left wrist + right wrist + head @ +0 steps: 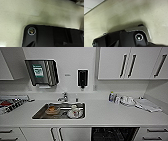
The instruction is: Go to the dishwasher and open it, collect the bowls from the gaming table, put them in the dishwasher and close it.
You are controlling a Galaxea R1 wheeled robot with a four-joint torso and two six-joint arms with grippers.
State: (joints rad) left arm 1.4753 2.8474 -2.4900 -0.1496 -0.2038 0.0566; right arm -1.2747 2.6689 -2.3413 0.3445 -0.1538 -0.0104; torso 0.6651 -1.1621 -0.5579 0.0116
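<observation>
The dishwasher sits under the white counter, right of the sink, at the lower edge of the head view. Its front shows as a dark shiny door with reflections, and it stands closed. The bowls and the gaming table are out of view. Both wrist views look down on a pale speckled floor past the robot's own dark plate.
A steel sink in the counter holds a brownish dish and white crockery, with a tap behind. Bottles and cloths lie at the right, a drying rack at the left. White wall cabinets hang above.
</observation>
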